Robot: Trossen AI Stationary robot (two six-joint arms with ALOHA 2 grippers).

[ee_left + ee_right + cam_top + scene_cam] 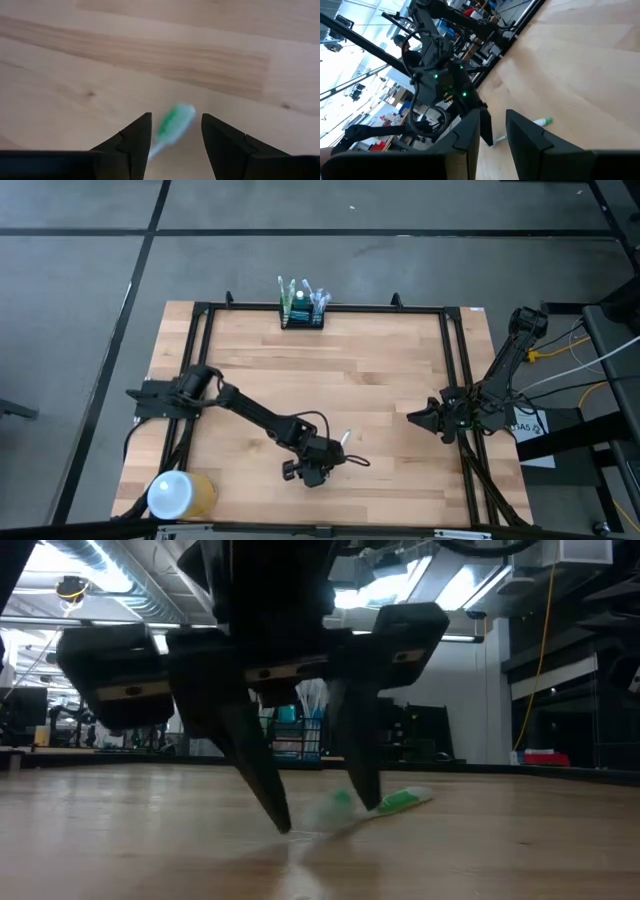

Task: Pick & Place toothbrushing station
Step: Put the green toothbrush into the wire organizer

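Left gripper (322, 815) poised over a green toothbrush (172, 125), jaws spread.

Lowered to the wooden surface (330, 370) near its front edge, one finger either side of the brush lying flat, apparently to pinch it. Toothbrushing station (301, 313) at the far edge, well apart, already holding brushes. Right gripper (418, 418) parked at the right side, jaws slightly parted. White-and-yellow cylinder (180, 495) at the front-left corner.

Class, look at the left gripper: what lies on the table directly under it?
Under the open left gripper a green-and-white toothbrush lies flat on the wooden table, between the two fingers. Its far handle end sticks out past the gripper.
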